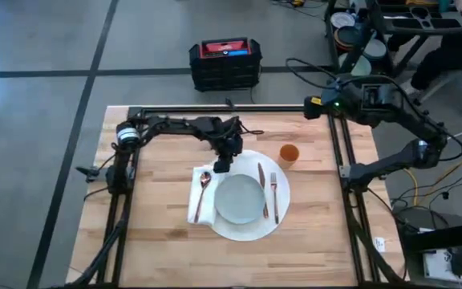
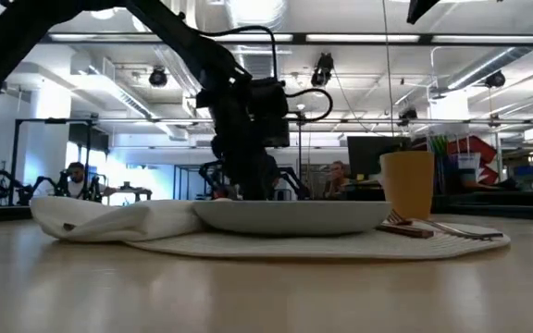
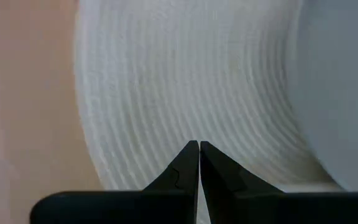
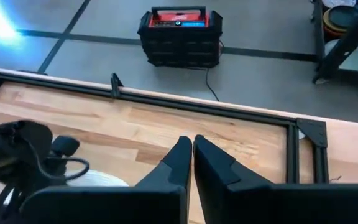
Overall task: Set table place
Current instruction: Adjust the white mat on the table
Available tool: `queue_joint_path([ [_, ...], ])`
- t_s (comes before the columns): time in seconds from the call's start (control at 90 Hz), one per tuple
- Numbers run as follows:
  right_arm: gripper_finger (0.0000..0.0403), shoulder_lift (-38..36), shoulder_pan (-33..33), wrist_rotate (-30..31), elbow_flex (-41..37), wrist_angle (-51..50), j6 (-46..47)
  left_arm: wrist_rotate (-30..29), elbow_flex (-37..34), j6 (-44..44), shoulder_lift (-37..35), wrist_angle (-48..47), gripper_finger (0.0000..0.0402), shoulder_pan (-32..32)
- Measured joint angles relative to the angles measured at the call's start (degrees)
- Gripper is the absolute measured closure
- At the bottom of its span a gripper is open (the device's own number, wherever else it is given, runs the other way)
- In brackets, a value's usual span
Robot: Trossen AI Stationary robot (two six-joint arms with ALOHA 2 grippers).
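Left claw (image 1: 222, 166) pinched together and empty over the upper-left rim of the white mat (image 1: 283, 210) at mid-table (image 1: 159, 241), plate (image 1: 240, 198) just below-right; right claw (image 4: 192, 151) closed too, parked far upper right.

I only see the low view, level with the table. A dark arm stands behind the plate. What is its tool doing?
Observer: From above, the left tool hangs over the far-left edge of the white mat, beside the plate. Its wrist view shows it shut and holding nothing.
Operator: What's on that white cloth?
Observer: A spoon lies on the napkin, left of the plate.
Operator: Where's the other arm?
Observer: The right tool is shut, up by the far right corner of the table.
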Motion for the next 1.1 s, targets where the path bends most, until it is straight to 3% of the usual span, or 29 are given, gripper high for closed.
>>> queue_joint_path([
  [0.856, 0.0403, 0.02, 1.76, -1.48, -0.04, 0.11, 1.68, -0.05, -5.01, 2.22, 1.03, 2.43, 0.0402, -0.52],
  [1.1, 0.0403, 0.03, 3.28, -1.50, -0.04, 0.12, 2.25, -2.54, -7.08, 4.38, 1.07, 1.37, 0.0402, 0.04],
])
